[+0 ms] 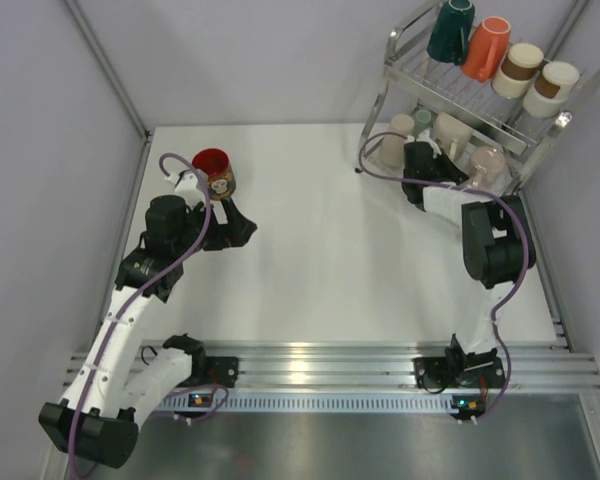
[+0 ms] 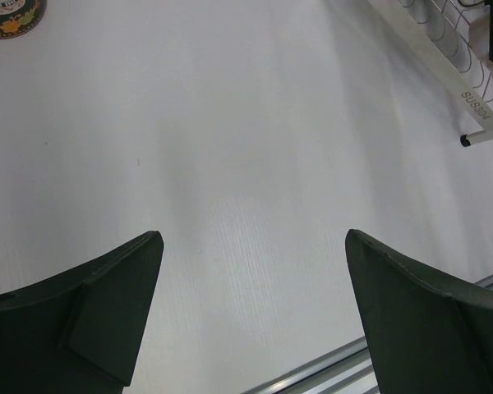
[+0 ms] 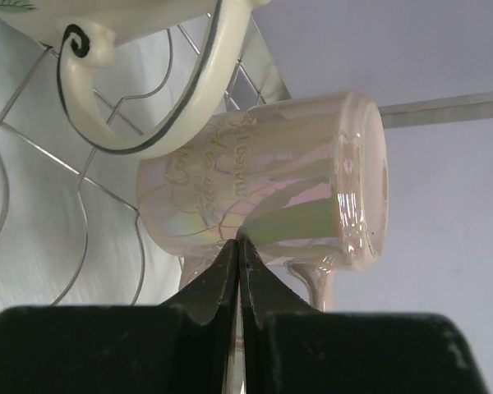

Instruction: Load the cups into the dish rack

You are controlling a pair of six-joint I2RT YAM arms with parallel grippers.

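Last step, I'd say: red cup (image 1: 213, 172) on surface (image 1: 330, 260), L hand (image 1: 238, 228) wide open, empty, near it. Next: straddle cup, close. R hand (image 3: 240, 264) shut, empty, tips against pink cup (image 3: 271, 189) in rack (image 1: 435, 75).

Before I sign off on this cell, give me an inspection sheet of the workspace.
Surface: white table, plain.
Job's things: red mug upright on the table; dish rack holds cups on both tiers, pinkish mug on the lower.
Clutter: nothing seen.
End effectors: left end effector open above the table; right end effector shut, tips at the pinkish mug.
Cables: purple cable along each arm.
Surroundings: grey walls, metal rails at near edge.
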